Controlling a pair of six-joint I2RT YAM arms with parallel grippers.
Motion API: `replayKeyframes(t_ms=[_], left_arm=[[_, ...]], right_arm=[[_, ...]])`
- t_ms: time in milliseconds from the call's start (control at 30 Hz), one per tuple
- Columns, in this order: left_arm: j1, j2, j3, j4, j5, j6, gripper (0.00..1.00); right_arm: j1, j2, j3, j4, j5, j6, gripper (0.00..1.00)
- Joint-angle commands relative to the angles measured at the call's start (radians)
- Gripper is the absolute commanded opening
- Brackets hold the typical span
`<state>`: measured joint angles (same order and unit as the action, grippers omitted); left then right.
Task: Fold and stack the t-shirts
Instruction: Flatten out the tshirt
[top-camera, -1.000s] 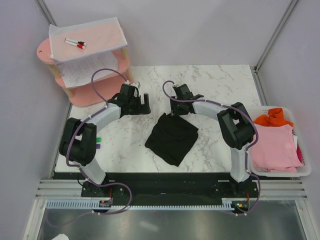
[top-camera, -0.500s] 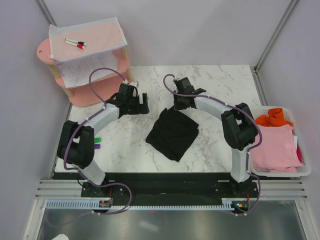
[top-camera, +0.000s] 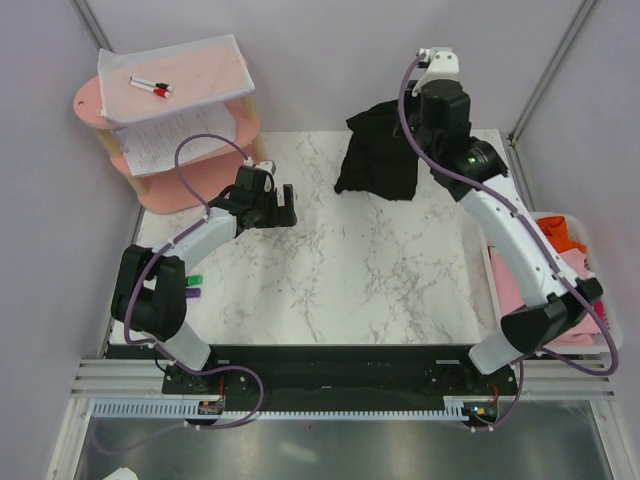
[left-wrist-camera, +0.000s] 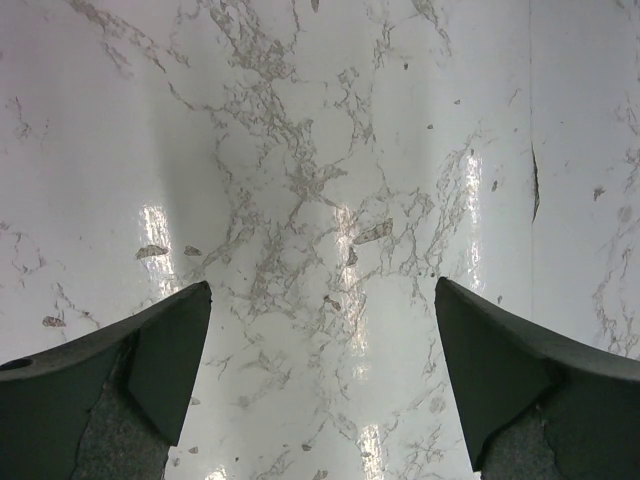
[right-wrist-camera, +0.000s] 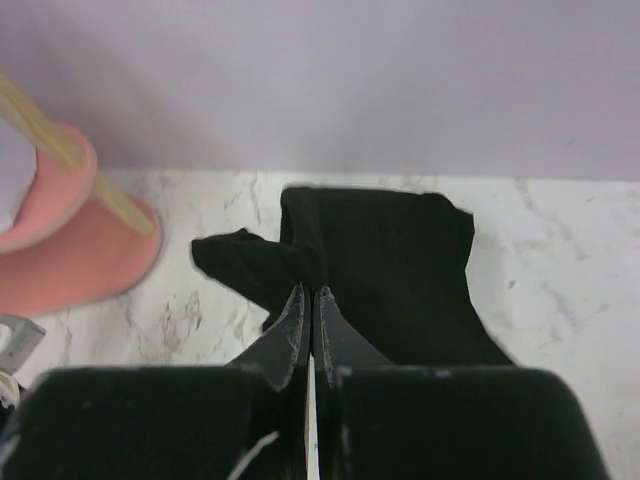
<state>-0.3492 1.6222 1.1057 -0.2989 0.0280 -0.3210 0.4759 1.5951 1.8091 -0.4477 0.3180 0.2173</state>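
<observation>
In the right fingers (right-wrist-camera: 288, 340), black t-shirt (top-camera: 378, 160).

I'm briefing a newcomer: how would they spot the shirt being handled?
At the marble table's far edge, right of centre, the black t-shirt hangs bunched from the right gripper's shut jaws. It is the only dark garment, unlike the orange shirt further right.

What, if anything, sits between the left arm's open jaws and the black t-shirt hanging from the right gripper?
Nothing visible does. Only bare white marble tabletop lies between the left gripper and the black cloth t-shirt, which the right gripper holds pinched above the table's far edge.
</observation>
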Motion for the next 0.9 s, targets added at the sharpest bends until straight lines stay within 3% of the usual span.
replayKeyframes(t_ms=[0,367,500,633,867], left_arm=[[-0.004,-0.030,-0.003,0.006,-0.007,0.014,1.00],[-0.004,-0.032,-0.012,0.007,-0.007,0.010,1.00],[-0.004,-0.036,-0.018,0.007,-0.013,0.007,1.00],[-0.005,-0.058,-0.030,0.007,-0.023,0.007,1.00],[-0.002,-0.074,-0.021,-0.041,-0.157,-0.024,1.00]], right_arm=[[0.003,-0.115,0.073,-0.057,0.141,-0.073,0.00],[0.003,-0.201,0.309,-0.138,0.188,-0.164,0.00],[0.003,-0.181,0.291,-0.154,0.078,-0.122,0.00],[0.015,-0.127,0.156,-0.129,-0.168,-0.026,0.00],[0.303,0.038,0.079,-0.103,-0.307,-0.041,0.00]])
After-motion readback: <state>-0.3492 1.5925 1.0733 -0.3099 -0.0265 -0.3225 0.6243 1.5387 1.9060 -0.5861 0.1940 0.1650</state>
